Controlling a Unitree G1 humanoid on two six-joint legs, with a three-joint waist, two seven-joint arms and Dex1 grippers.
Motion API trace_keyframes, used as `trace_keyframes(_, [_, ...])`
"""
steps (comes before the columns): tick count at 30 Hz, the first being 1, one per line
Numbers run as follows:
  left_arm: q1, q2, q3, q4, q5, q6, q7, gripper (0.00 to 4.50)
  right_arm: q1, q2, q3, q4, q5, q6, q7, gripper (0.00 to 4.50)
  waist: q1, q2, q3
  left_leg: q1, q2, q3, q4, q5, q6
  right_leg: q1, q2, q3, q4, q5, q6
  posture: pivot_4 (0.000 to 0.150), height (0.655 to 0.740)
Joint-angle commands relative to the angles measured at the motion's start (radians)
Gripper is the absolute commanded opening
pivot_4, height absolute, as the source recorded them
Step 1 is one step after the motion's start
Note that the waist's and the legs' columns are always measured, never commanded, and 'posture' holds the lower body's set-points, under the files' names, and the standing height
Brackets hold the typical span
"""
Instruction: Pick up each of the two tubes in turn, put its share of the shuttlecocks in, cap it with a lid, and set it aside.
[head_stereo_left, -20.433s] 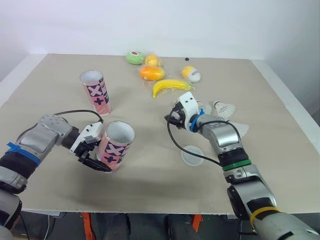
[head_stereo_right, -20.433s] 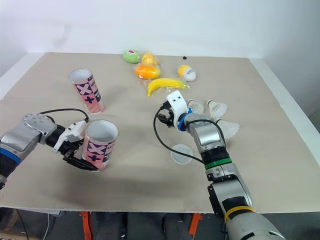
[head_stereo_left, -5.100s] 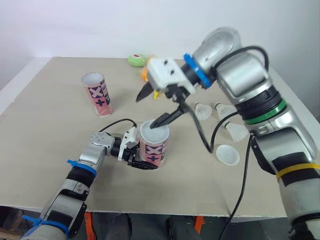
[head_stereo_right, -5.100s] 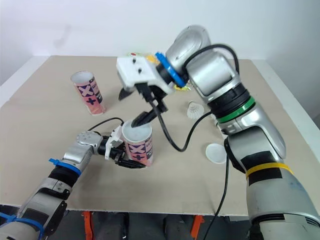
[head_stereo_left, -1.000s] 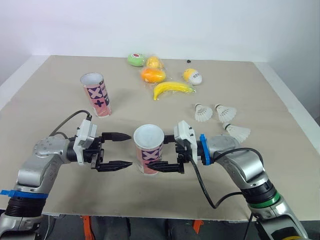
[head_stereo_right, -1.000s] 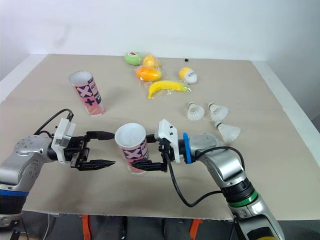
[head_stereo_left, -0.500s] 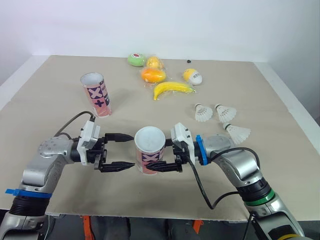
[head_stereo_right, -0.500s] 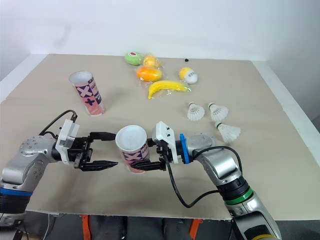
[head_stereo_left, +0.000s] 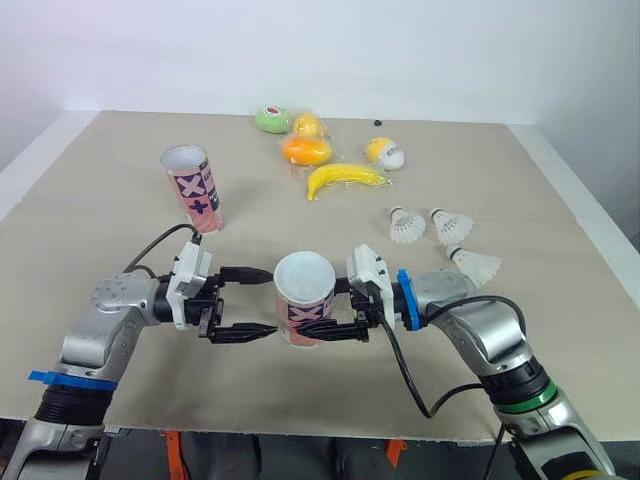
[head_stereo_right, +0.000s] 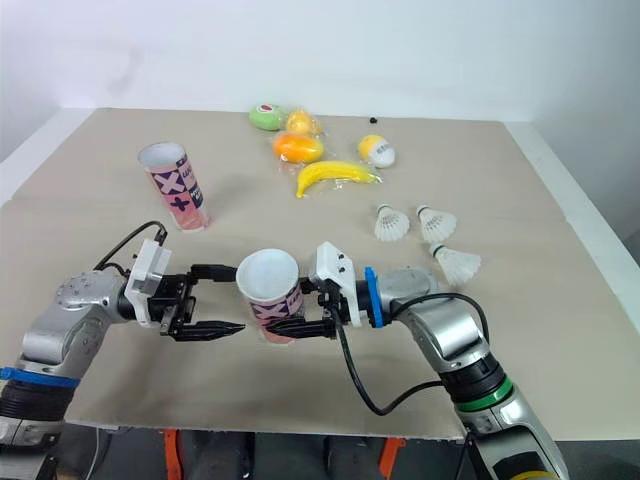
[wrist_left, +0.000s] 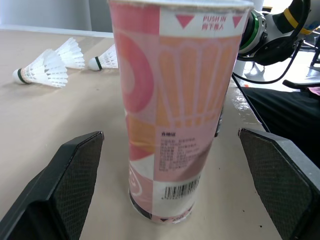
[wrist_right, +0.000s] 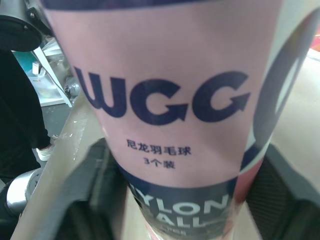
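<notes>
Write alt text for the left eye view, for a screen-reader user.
A lidded pink tube stands mid-table, held by the right gripper, the left gripper open beside it. An uncapped second tube stands far left, three shuttlecocks lie at right, fruit along the far edge.

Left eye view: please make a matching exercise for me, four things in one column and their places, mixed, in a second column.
1. near tube
2. far tube
3. banana
4. shuttlecocks

A. lying at the robot's right
B. between left claw and right claw
C. standing alone, far left
D. far side, beside the orange fruit

Pairs: 1-B, 2-C, 3-D, 4-A
</notes>
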Motion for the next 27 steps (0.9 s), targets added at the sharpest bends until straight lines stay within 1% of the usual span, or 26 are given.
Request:
trace_keyframes(1, [-0.016, -0.003, 0.000, 0.002, 0.003, -0.019, -0.006, 4.50, 0.002, -0.009, -0.033, -0.045, 0.019, 0.003, -0.006, 2.87, 0.000, 0.000, 0.000, 0.000, 0.000, 0.000, 0.000, 0.000, 0.000, 0.000, 0.000, 0.000, 0.000, 0.000, 0.000, 0.150, 0.7321])
trace_keyframes(4, [-0.024, -0.010, -0.005, 0.009, 0.008, -0.025, -0.008, 4.50, -0.004, -0.013, -0.049, -0.048, 0.024, 0.009, -0.013, 2.87, 0.000, 0.000, 0.000, 0.000, 0.000, 0.000, 0.000, 0.000, 0.000, 0.000, 0.000, 0.000, 0.000, 0.000, 0.000, 0.150, 0.7321])
trace_keyframes(7, [-0.039, -0.023, -0.012, 0.016, 0.011, -0.025, -0.004, 4.50, -0.016, -0.027, -0.099, -0.065, 0.064, 0.029, -0.019, 2.87, 0.000, 0.000, 0.000, 0.000, 0.000, 0.000, 0.000, 0.000, 0.000, 0.000, 0.000, 0.000, 0.000, 0.000, 0.000, 0.150, 0.7321])
trace_keyframes(9, [-0.055, -0.038, -0.017, 0.021, 0.008, -0.019, 0.005, 4.50, -0.028, -0.040, -0.166, -0.081, 0.121, 0.058, -0.025, 2.87, 0.002, 0.000, 0.000, 0.000, 0.000, 0.000, 0.001, 0.000, 0.000, 0.000, 0.000, 0.000, 0.000, 0.000, 0.000, 0.150, 0.7321])
trace_keyframes(10, [-0.068, -0.048, -0.022, 0.027, 0.009, -0.018, 0.008, 4.50, -0.036, -0.061, -0.229, -0.075, 0.151, 0.070, -0.034, 2.87, 0.002, 0.000, 0.000, 0.000, 0.000, 0.000, 0.001, 0.000, 0.000, 0.000, 0.000, 0.000, 0.000, 0.000, 0.001, 0.150, 0.7321])
trace_keyframes(14, [-0.119, -0.101, -0.031, 0.047, 0.005, -0.003, 0.040, 4.50, -0.044, -0.181, -0.432, 0.007, 0.184, 0.073, -0.059, 2.87, 0.011, 0.000, 0.000, -0.001, -0.001, -0.001, 0.002, 0.000, 0.000, 0.001, -0.001, 0.000, 0.000, 0.001, 0.002, 0.150, 0.7321])
trace_keyframes(16, [-0.144, -0.130, -0.041, 0.068, 0.013, -0.004, 0.056, 4.50, -0.063, -0.241, -0.526, 0.112, 0.160, 0.061, -0.110, 2.87, 0.012, 0.000, 0.000, -0.001, -0.002, -0.001, 0.002, 0.000, 0.000, 0.002, -0.001, 0.000, -0.001, 0.001, 0.002, 0.150, 0.7321])
trace_keyframes(18, [-0.167, -0.163, -0.057, 0.094, 0.033, -0.020, 0.071, 4.50, -0.097, -0.301, -0.608, 0.267, 0.109, 0.033, -0.191, 2.87, 0.014, 0.000, 0.000, 0.000, -0.002, -0.001, 0.002, 0.000, 0.000, 0.002, -0.001, 0.000, 0.000, 0.001, 0.002, 0.150, 0.7321])
trace_keyframes(21, [-0.194, -0.216, -0.084, 0.127, 0.067, -0.037, 0.105, 4.50, -0.141, -0.377, -0.686, 0.485, 0.040, 0.000, -0.318, 2.87, 0.014, 0.000, 0.000, 0.000, -0.002, 0.000, 0.002, 0.000, 0.000, 0.002, -0.001, 0.001, -0.001, 0.002, 0.001, 0.150, 0.7321])
trace_keyframes(23, [-0.208, -0.249, -0.094, 0.143, 0.078, -0.045, 0.128, 4.50, -0.142, -0.408, -0.723, 0.567, 0.008, -0.019, -0.374, 2.87, 0.013, 0.000, 0.000, 0.000, -0.003, 0.000, 0.002, 0.000, 0.001, 0.002, -0.001, 0.002, -0.001, 0.004, -0.003, 0.150, 0.7321])
trace_keyframes(27, [-0.245, -0.304, -0.103, 0.176, 0.089, -0.045, 0.161, 4.50, -0.095, -0.422, -0.767, 0.641, -0.023, -0.037, -0.444, 2.87, 0.012, 0.002, 0.000, 0.000, -0.003, 0.000, 0.001, -0.001, 0.002, 0.001, -0.001, 0.003, -0.001, 0.004, -0.004, 0.150, 0.7321])
